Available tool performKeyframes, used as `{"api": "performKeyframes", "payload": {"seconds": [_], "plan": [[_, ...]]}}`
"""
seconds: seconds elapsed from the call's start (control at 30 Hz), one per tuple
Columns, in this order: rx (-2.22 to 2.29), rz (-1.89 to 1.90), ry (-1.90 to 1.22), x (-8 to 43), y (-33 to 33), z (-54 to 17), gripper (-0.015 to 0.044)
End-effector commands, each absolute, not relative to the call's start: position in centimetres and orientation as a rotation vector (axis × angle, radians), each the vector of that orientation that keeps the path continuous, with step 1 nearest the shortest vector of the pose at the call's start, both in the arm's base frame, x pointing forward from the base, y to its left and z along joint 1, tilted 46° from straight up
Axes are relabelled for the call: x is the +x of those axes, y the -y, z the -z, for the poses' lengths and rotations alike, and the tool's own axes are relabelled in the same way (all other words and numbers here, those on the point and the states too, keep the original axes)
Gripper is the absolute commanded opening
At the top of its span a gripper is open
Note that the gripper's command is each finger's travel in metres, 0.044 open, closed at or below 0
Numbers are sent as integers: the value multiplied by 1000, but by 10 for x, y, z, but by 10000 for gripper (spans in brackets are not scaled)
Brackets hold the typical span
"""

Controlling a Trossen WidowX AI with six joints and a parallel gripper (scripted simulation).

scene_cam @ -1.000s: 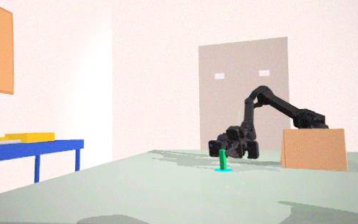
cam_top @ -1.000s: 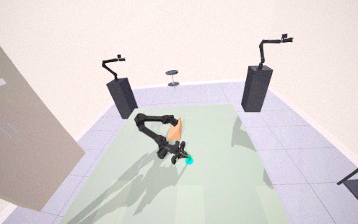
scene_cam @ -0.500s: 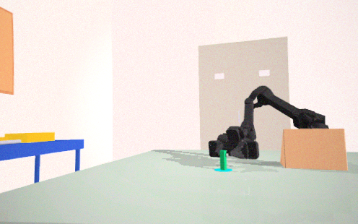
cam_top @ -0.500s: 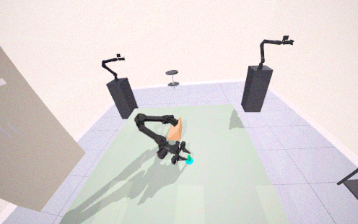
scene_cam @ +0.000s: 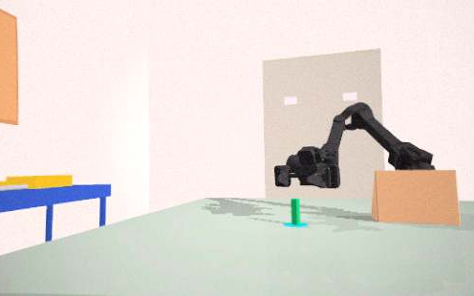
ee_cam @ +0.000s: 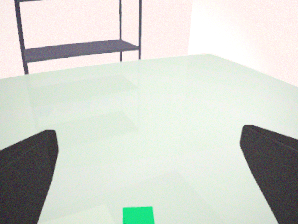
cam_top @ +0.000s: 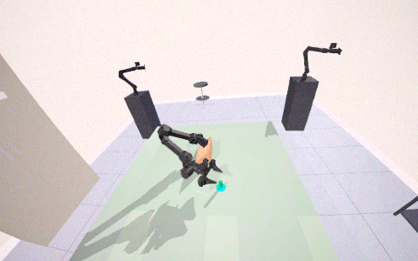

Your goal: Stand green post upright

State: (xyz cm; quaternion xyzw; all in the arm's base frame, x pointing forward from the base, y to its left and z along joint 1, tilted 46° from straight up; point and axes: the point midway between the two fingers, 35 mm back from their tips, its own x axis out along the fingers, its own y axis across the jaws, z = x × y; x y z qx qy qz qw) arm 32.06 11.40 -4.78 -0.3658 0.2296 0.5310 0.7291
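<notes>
Post (cam_top: 220, 184) (scene_cam: 295, 211) (ee_cam: 138, 215): upright, standing on the cyan circle (cam_top: 221, 189) (scene_cam: 289, 224). No lean that I can make out. Rim of cyan shows around its foot; whether it is dead centre, cannot tell from here. Nothing touches it.

Hand (cam_top: 211, 173) (scene_cam: 307, 178) (ee_cam: 152, 137): fingers spread wide, nothing between them. From the side it hangs above the level of the post's top; from overhead it sits off toward the arm's own side. Seen from the wrist, only the top end of the post shows, low between the two dark fingers and well apart from both.

Arm (cam_top: 174, 141) (scene_cam: 381, 134): elbow bent high, forearm sloping down to the hand. Behind, an orange block (cam_top: 205, 151) (scene_cam: 418, 197) on the counter (cam_top: 264, 168) (scene_cam: 165, 258) (ee_cam: 150, 155), well apart from the post.

Step in hand, my reading: placing and release look done, withdrawal under way. Next move wants only more retreat, up and back toward the arm's base, fingers kept wide until well away. The post is slim; a sideways swing or a dip could clip it and tip it over. No regrasp seems called for.
</notes>
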Motion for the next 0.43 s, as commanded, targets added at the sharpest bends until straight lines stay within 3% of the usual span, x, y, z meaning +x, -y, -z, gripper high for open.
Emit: {"api": "performKeyframes", "payload": {"seconds": [0.0, 0.17, 0.4], "plan": [[-799, -1170, -507, 314, -133, 30, 400], [-793, -1168, -553, 315, -138, 30, 400], [-820, -1093, -1021, 328, -155, 61, 400]]}}
